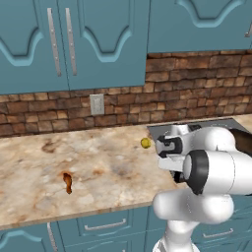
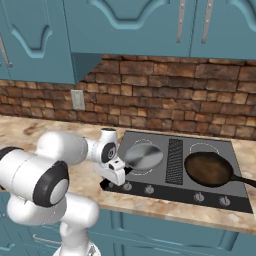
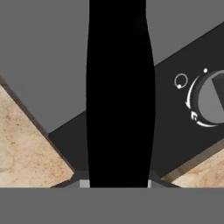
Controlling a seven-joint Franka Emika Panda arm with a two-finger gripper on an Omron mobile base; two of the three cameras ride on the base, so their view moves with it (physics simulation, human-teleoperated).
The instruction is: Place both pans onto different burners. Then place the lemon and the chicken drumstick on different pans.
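The silver-grey pan (image 2: pixel 144 156) lies over the left burner of the dark cooktop (image 2: pixel 175 187). Its black handle (image 3: pixel 120 96) runs between my fingers, and my gripper (image 2: pixel 118 174) is shut on it at the cooktop's front-left corner. On the right burner sits the dark brown pan (image 2: pixel 207 169), its handle pointing right. The lemon (image 1: pixel 145 142) rests on the marbled counter just left of the cooktop. Farther left, near the counter's front edge, lies the chicken drumstick (image 1: pixel 68 182). Each burner's white ring shows partly around its pan.
A black ribbed vent strip (image 2: pixel 174 160) divides the cooktop. Control knobs (image 3: pixel 212 98) line its front edge. A brick wall with an outlet (image 1: pixel 97 104) stands behind the counter, under blue cabinets (image 1: pixel 74 39).
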